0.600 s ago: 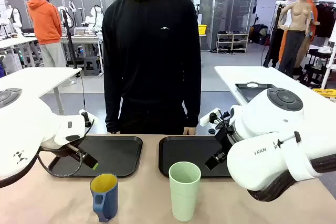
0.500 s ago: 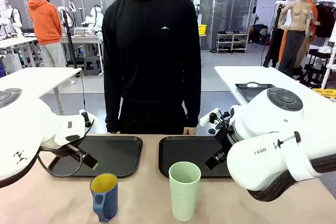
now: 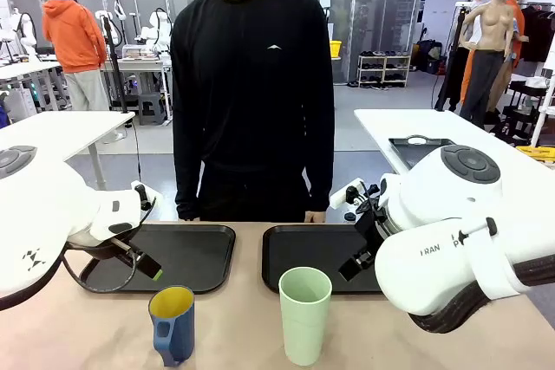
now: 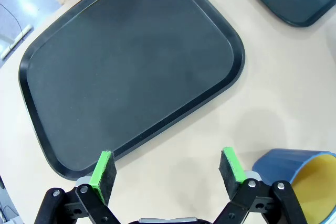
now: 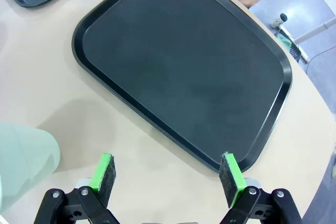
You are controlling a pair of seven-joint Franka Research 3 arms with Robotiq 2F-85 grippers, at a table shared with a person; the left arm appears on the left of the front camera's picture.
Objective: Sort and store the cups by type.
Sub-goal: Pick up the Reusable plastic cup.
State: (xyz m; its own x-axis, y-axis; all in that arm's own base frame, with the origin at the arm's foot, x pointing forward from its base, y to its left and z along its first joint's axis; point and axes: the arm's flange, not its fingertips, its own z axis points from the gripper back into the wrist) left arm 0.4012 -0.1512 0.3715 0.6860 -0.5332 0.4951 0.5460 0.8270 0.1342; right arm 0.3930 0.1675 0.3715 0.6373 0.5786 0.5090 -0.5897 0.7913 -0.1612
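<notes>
Two cups stand near on the table (image 3: pixel 243 327) in the front view, the blue mug (image 3: pixel 172 325) left of the mint-green tumbler (image 3: pixel 304 314); the left wrist view shows the left gripper (image 4: pixel 167 162) wide open and empty, the mug just beside one finger; the right wrist view shows the right gripper (image 5: pixel 167 166) equally spread, holding nothing, near the tumbler

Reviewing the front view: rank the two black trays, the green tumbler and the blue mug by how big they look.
1. The left tray and the right tray look alike. The right arm hides part of the right one, so I won't rank them.
2. The green tumbler.
3. The blue mug, shorter, about equally near the camera.
</notes>
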